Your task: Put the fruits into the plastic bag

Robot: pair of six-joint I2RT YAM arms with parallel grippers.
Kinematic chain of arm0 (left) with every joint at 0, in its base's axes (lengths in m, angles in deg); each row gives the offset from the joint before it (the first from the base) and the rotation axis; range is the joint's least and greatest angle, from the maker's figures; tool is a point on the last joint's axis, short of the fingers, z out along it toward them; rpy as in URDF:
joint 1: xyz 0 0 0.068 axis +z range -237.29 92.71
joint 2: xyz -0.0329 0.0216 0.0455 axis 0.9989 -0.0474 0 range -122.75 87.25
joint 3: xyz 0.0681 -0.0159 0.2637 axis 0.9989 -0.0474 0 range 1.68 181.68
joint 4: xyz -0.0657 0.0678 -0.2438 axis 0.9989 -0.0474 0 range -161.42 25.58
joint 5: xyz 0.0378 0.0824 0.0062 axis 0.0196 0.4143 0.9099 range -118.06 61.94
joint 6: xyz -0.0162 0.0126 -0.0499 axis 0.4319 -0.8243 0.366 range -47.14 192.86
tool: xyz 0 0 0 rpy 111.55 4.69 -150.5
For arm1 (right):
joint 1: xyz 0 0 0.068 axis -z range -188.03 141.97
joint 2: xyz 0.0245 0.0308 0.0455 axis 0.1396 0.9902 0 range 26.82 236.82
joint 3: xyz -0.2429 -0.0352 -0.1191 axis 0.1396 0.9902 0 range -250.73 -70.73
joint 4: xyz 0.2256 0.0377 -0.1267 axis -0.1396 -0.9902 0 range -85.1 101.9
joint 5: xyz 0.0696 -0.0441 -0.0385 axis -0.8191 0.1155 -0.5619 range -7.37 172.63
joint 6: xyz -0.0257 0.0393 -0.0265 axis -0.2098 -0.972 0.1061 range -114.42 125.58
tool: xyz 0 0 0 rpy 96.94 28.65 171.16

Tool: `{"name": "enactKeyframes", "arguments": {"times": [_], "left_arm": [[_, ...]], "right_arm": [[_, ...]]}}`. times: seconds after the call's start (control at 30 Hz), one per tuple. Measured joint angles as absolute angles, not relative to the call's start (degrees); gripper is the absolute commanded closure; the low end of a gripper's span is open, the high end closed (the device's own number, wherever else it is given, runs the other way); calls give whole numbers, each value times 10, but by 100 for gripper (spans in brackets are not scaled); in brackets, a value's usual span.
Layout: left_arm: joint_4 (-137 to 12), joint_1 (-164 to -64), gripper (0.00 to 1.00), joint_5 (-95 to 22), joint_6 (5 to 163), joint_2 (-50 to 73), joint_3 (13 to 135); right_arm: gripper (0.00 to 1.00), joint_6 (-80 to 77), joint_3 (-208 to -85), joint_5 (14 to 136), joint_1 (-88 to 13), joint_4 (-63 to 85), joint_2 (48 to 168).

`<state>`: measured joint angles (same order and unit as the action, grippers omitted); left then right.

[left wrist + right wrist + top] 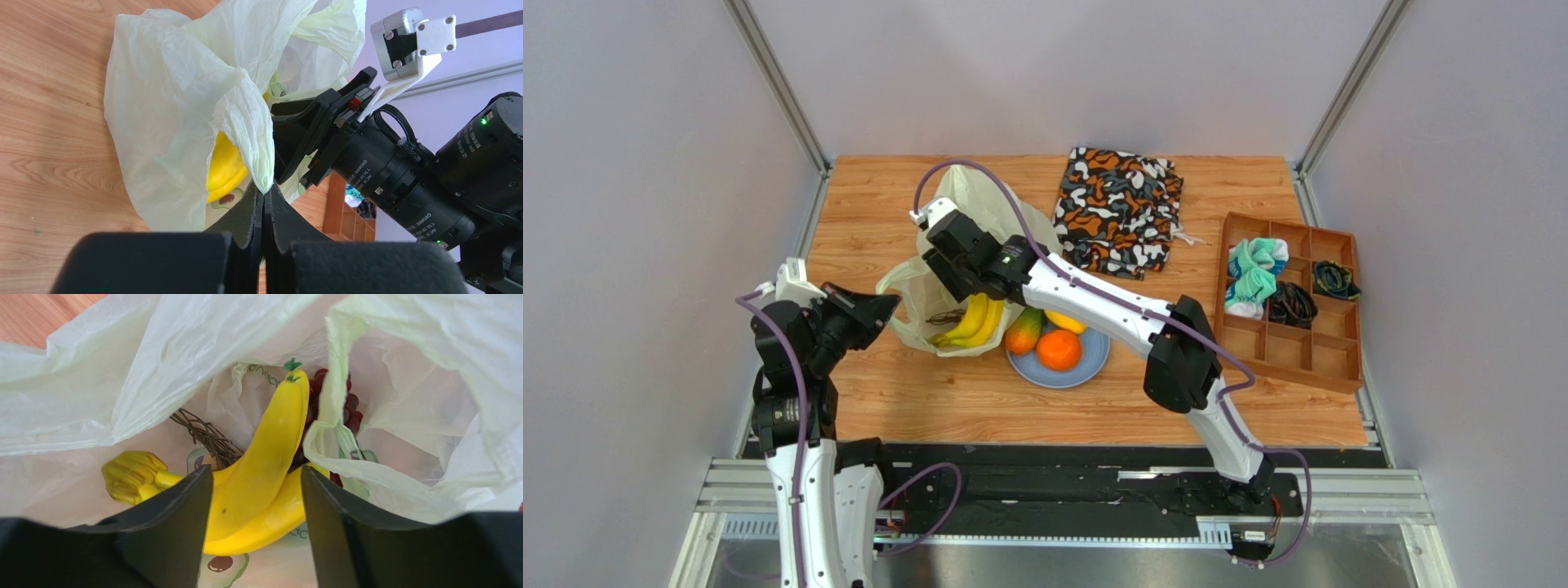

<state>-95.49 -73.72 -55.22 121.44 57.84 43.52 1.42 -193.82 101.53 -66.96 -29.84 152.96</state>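
- At the mouth of the plastic bag, left of centre in the overhead view, the right claw reaches inside with its jaws parted. The bananas show between them, seemingly lying loose on the bag's floor, though I cannot tell whether the pads touch them.
- The left claw, at lower centre of its wrist view, is clamped on a fold of the bag's rim and holds the opening up.
- The bananas run from the stalk end at lower left of the right wrist frame to green-tipped ends at upper centre, so their long axis is diagonal.
- Dark grapes and a bare stem lie just behind them, also inside.
- On the blue plate, just right of the bag, sit the mango, the orange and a small yellow fruit.
- By my judgement, the bag film is thin, limp and slippery, and is best pinched at the rim or a handle.
- The orange looks firm and prone to roll, so grip it across the middle. The mango leans from lower left to upper right and is best taken across its short axis.
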Motion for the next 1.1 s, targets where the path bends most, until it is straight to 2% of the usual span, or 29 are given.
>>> {"name": "enactKeyframes", "arguments": {"times": [0.27,0.63,1.1], "left_arm": [[-955,-737,100,-552,1215,581,435],[-956,-737,100,-550,1214,581,435],[-968,-737,100,-550,1213,580,445]], "right_arm": [[29,15,-1942,1015,-670,-308,1530],[28,20,-1949,1009,-665,-321,1521],[29,23,-1862,784,-661,-250,1334]]}}
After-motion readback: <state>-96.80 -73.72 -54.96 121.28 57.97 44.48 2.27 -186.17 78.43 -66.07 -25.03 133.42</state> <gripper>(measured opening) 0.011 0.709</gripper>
